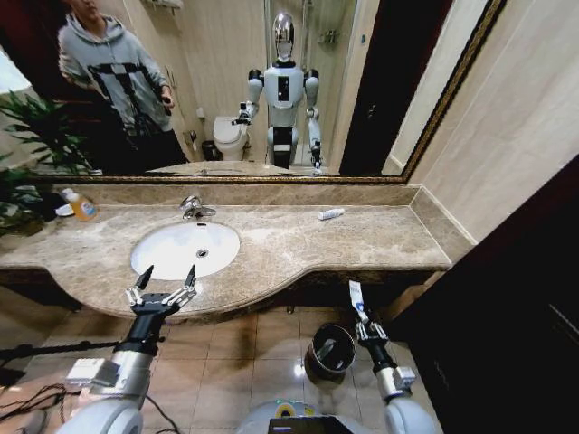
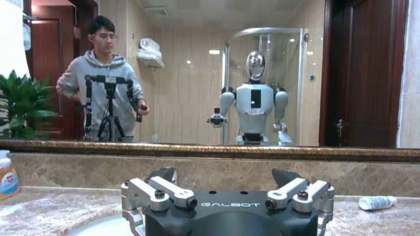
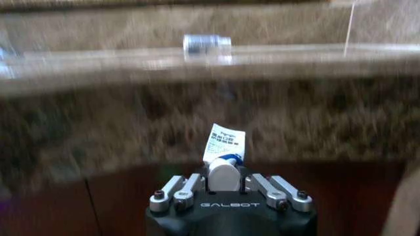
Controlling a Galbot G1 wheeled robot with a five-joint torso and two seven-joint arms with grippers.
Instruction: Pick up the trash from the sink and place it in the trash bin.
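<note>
- Marble worktop fills mid-frame below a mirror, the white sink at centre left.
- Left tool, lower left at the worktop's front edge, stands spread wide open.
- Dark bin stands on the floor, lower centre.
- Right tool, beside the bin's right, is clamped on a white tube.
- Another white tube lies upper right of the sink.

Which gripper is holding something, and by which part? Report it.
The right gripper is shut on a white tube, clamped at its capped lower end. The left gripper is open and holds nothing.
</note>
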